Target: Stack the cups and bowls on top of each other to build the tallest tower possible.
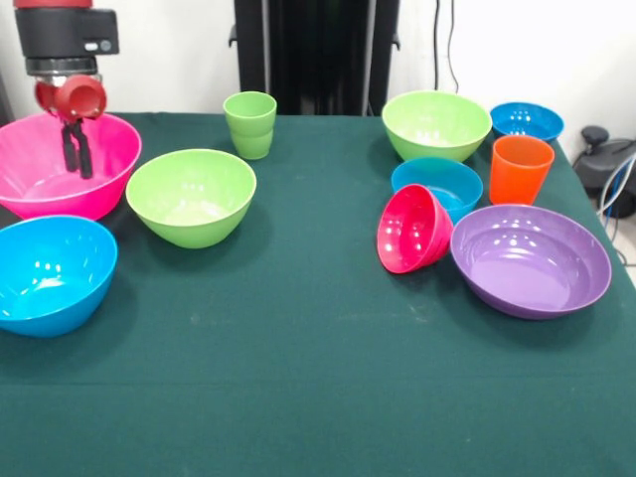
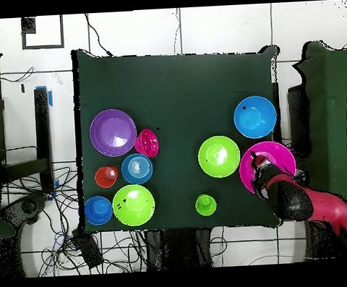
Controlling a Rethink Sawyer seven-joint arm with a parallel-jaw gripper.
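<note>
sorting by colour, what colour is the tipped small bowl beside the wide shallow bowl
Red-pink glossy plastic bowl, clearest in the front view.

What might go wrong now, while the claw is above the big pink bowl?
1. The claw hangs over the big pink bowl near its rim; a grasp on the glossy wall may slip.
2. A lime green bowl and a blue bowl stand close by, so lifting the pink one may knock them.

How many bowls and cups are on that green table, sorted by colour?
Pink bowl: 1
Red-pink bowl: 1
Lime green bowls: 2
Blue bowls: 3
Purple bowl: 1
Green cup: 1
Orange cup: 1
Total: 10
</note>
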